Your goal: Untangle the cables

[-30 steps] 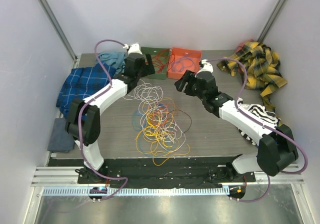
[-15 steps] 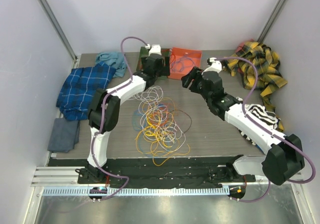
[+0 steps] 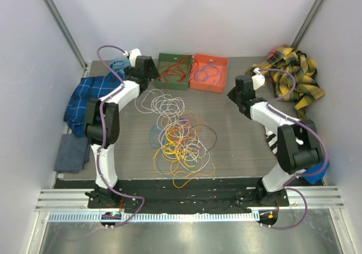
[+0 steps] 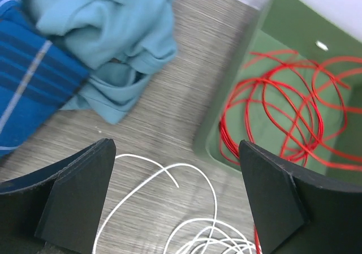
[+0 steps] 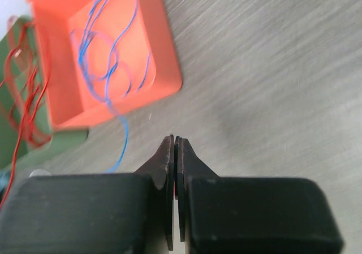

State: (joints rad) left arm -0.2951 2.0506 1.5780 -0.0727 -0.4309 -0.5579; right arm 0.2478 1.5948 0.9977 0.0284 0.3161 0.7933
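The cables (image 3: 179, 136) lie in a loose tangle of yellow, orange, white and blue loops mid-table. Red cables (image 4: 288, 107) fill the green tray (image 3: 167, 57). Blue cable (image 5: 107, 56) lies in the orange tray (image 3: 195, 85), one end trailing over its rim onto the table. My left gripper (image 3: 146, 73) hovers open just left of the green tray (image 4: 226, 124), its fingers (image 4: 79, 197) either side of a white cable end (image 4: 169, 175) without touching it. To the right of the orange tray (image 5: 164, 50), my right gripper (image 5: 176, 146) is shut, nothing visibly held.
A blue plaid cloth (image 3: 90, 98) and a teal cloth (image 4: 113, 39) lie at the back left. A grey cloth (image 3: 70, 152) sits at the left edge. A yellow plaid cloth (image 3: 291, 78) is heaped at the back right. Walls enclose three sides.
The left arm swung from over the green tray back to its left side, gripper still open. The right arm drew back rightward from the orange tray and its gripper shut.
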